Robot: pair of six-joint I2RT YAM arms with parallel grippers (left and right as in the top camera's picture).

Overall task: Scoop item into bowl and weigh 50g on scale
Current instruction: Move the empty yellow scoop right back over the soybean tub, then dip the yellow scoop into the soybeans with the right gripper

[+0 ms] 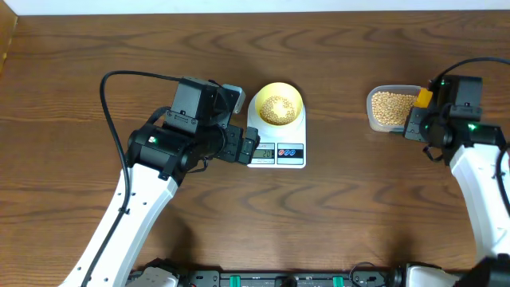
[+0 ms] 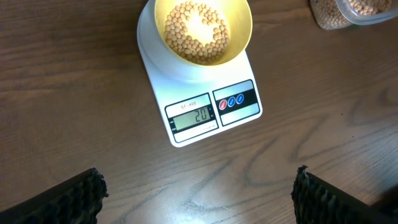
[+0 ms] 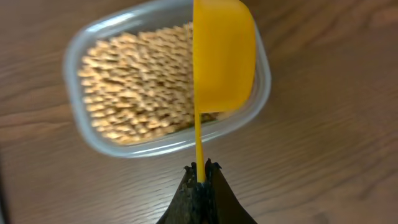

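1. One scale (image 2: 205, 90) carries one pale bowl (image 2: 242, 37) of beans (image 2: 196, 31); one clear tub (image 3: 155, 148) of beans sits well to its right.
2. The left gripper (image 2: 198, 186) hovers at the left of the scale, spread wide and empty.
3. The right gripper (image 3: 202, 177) pinches one yellow scoop (image 3: 222, 56) by its handle, over the tub.

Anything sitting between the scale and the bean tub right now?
Nothing: the overhead view shows only bare tabletop between the scale and the tub.
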